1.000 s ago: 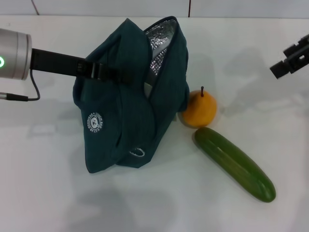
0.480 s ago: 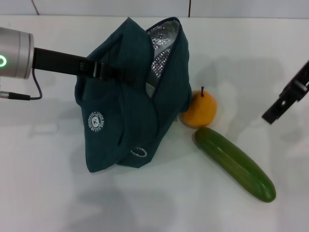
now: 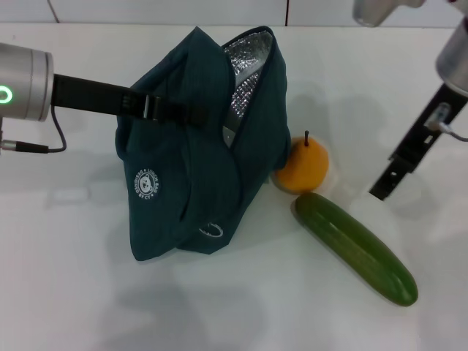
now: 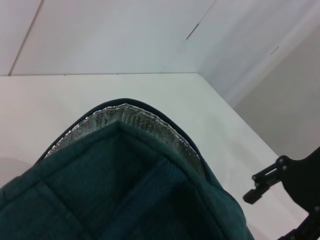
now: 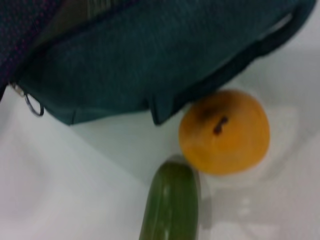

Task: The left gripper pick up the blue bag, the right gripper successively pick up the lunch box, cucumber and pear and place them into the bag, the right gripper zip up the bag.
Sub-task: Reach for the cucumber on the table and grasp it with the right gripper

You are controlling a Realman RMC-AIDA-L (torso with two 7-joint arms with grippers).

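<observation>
The left gripper (image 3: 157,110) reaches in from the left edge of the head view, and its fingertips are buried in the fabric on the upper side of the bag (image 3: 194,153), so how wide the fingers stand cannot be told. It is in contact with the bag there, and the bag stands propped up on the white table (image 3: 73,278) with its mouth gaping toward the back. Only a strip of silver lining (image 3: 245,73) shows inside the opening; what lies within is hidden, and no lunch box can be seen in any view. The left wrist view shows the bag's upper rim with its foil edge (image 4: 125,112) and, at the right edge, the open right gripper, but none of the left gripper's fingers.

Counted: one bag, with one white round logo (image 3: 146,184) and one ring zip pull (image 3: 210,231) low on its near face; one pear (image 3: 301,165); one cucumber (image 3: 355,247); two arms.

The pear sits just to the right of the bag, touching or nearly touching its side; which of the two cannot be made out. The cucumber lies just in front of the pear, running away diagonally toward the near right.

The right gripper (image 3: 387,186) hangs above the table to the right of the pear and the cucumber, apart from both, holding nothing. It shows as a single dark bar seen edge-on in the head view, but the left wrist view shows its fingers open. The right wrist view looks down on the pear (image 5: 224,131), one end of the cucumber (image 5: 170,202) and the bag's lower edge (image 5: 150,55), all blurred.
</observation>
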